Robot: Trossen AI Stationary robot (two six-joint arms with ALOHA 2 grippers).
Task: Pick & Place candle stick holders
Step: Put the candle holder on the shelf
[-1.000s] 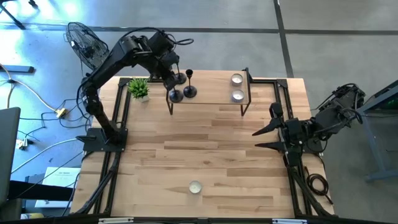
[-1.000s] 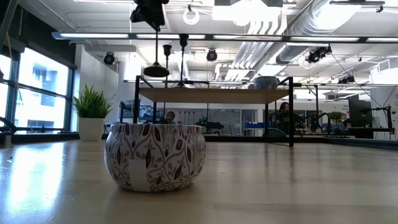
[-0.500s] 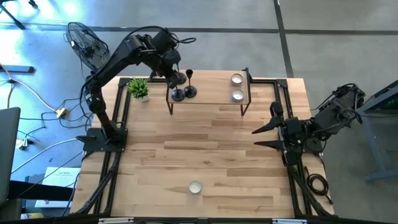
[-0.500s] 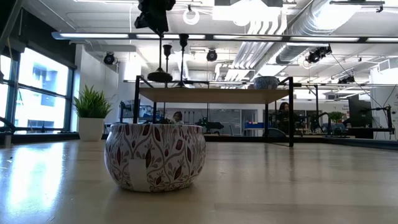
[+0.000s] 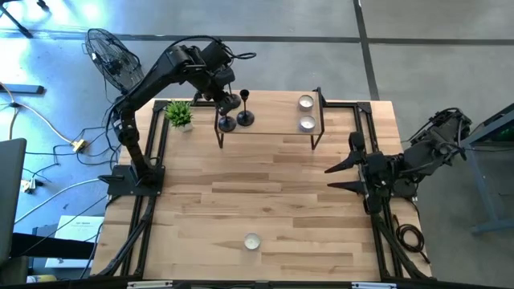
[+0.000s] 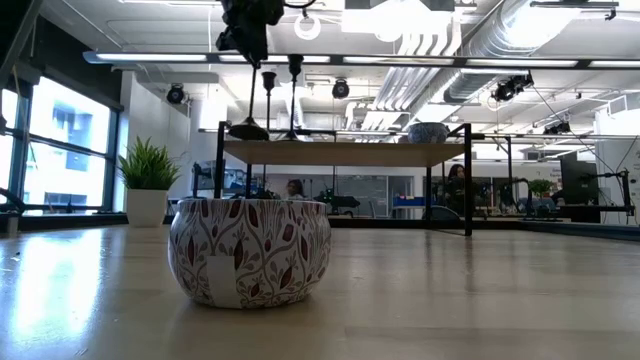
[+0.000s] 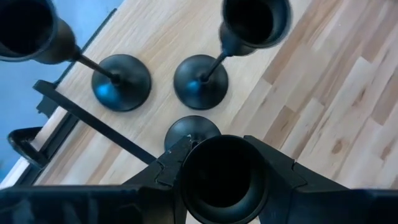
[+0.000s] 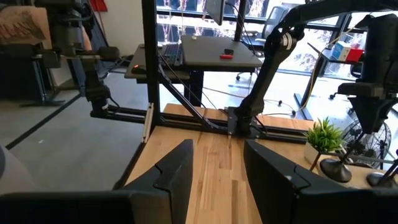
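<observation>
Looks like we're on the last of the three candle stick holders. Two of them (image 5: 244, 108) already stand on the raised shelf (image 5: 273, 127) at the far side of the tabletop (image 5: 265, 201), close together near its left end. The third holder (image 7: 224, 177) is in the left gripper (image 5: 227, 103), jaws clamped around its cup; from the left wrist view its round base sits right down by the shelf boards, just beside the other two bases. In the low view the base (image 6: 248, 130) seems to be touching or just about touching the shelf top, but we can't tell for sure whether it's fully set down. So what's left, we'd guess, is letting go and backing the arm off.

The right gripper (image 5: 331, 178) waits over the right side of the tabletop, jaws apart with nothing between them.

As for containers: two tealight cups (image 5: 306, 112) sit on the right end of the shelf, one behind the other. A third, patterned cup (image 5: 252, 242) stands alone near the front edge of the tabletop, well apart from everything else. We can't really see what's in any of them. There's also a small potted plant (image 5: 179, 114) just left of the shelf.
</observation>
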